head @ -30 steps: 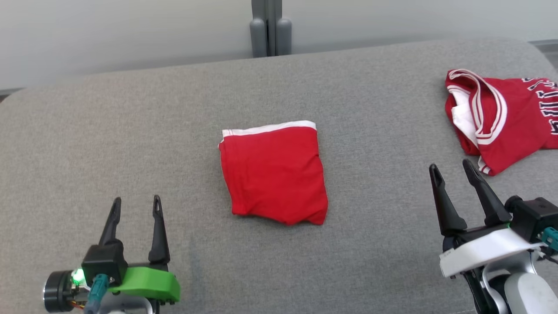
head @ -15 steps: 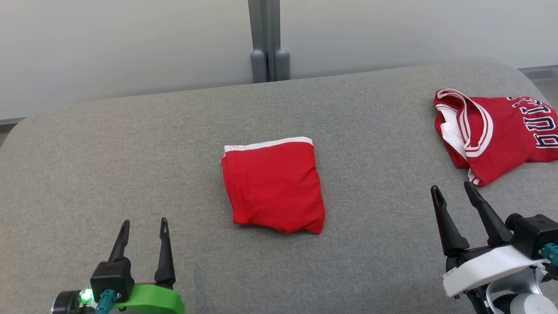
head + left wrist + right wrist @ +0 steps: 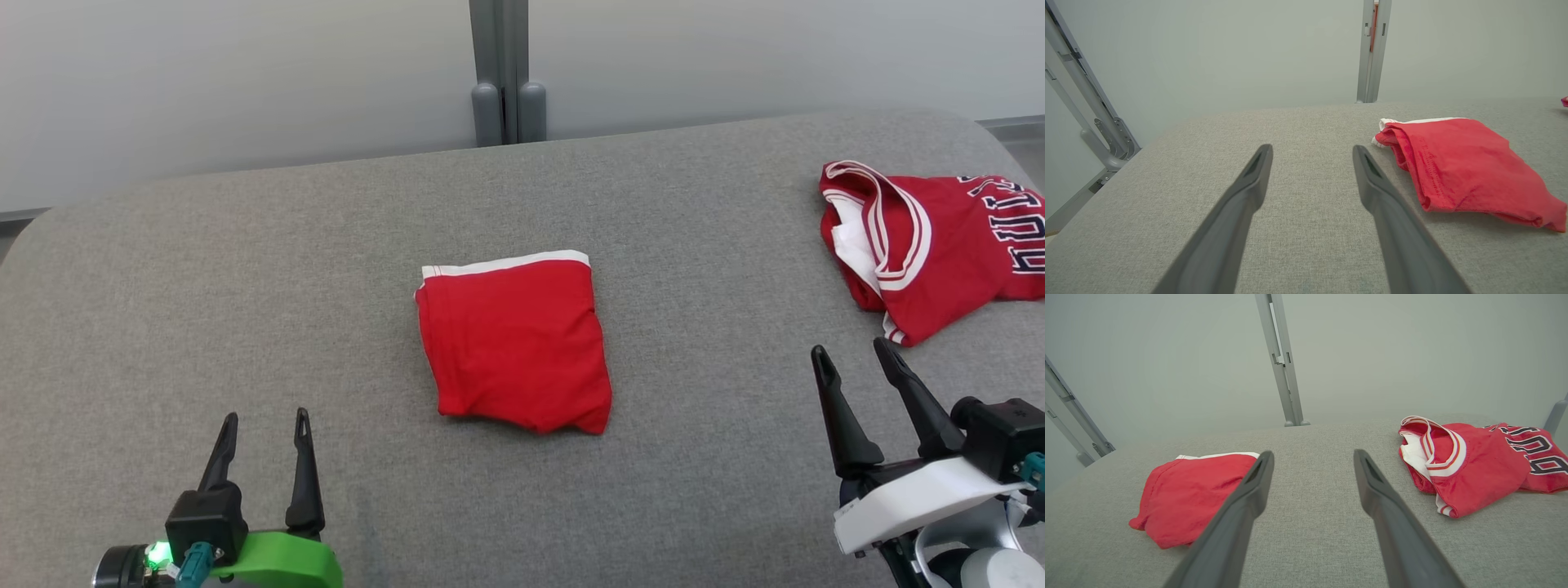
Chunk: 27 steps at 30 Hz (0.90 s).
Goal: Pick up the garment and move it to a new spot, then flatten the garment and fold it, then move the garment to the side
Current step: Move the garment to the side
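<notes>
A red garment with a white waistband (image 3: 514, 343) lies folded into a rough square at the middle of the grey padded surface (image 3: 245, 269). It also appears in the left wrist view (image 3: 1461, 167) and the right wrist view (image 3: 1188, 494). A crumpled red jersey with white trim and dark lettering (image 3: 931, 245) (image 3: 1474, 465) lies at the far right. My left gripper (image 3: 267, 416) (image 3: 1312, 149) hovers open and empty, near and left of the folded garment. My right gripper (image 3: 851, 349) (image 3: 1314, 454) stands open and empty, just in front of the jersey.
The surface has a rounded far edge against a pale wall. A grey vertical post (image 3: 506, 73) rises behind its middle. A slanted metal frame (image 3: 1090, 110) stands off the surface's left side. Bare grey fabric lies between the two garments.
The whole picture has shifted downward, so the camera has moved. Both grippers sit a little lower in the head view and stay open. Neither garment has changed shape.
</notes>
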{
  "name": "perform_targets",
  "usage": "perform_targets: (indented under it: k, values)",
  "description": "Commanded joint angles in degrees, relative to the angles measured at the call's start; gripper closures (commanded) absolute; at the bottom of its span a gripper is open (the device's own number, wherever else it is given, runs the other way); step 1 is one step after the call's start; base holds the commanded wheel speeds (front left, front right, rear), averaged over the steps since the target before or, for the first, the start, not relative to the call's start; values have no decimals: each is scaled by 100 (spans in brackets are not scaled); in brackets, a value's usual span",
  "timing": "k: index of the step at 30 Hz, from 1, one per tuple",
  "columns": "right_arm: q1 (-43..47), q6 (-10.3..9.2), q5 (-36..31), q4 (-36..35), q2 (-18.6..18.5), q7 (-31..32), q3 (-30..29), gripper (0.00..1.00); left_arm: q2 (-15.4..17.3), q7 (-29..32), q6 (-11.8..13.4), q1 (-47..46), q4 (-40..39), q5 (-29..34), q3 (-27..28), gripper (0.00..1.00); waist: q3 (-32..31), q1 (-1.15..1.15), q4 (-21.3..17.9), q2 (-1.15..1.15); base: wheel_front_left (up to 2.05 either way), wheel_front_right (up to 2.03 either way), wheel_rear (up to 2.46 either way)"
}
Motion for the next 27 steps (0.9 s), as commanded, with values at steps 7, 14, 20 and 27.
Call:
perform_targets:
  k: [7,14,20,27]
  values:
    - [-281,-1,1,-84,-134,53,-46,0,37,-104,37,-451,-122,67,-47,0,521,0,223,0,0,0,0]
    - [-1065,-1,123,405,-209,165,380,0,-111,-275,-68,-1117,-65,160,-120,0,1319,0,618,0,0,0,0]
    - [-1833,-1,316,1345,-139,107,1217,0,-295,-365,-142,-1533,114,232,-188,0,1713,0,886,0,0,0,0]
    - [-2495,-1,558,2674,-5,183,1824,0,-427,-381,-206,-1704,185,308,-133,0,1790,0,994,0,0,0,0]
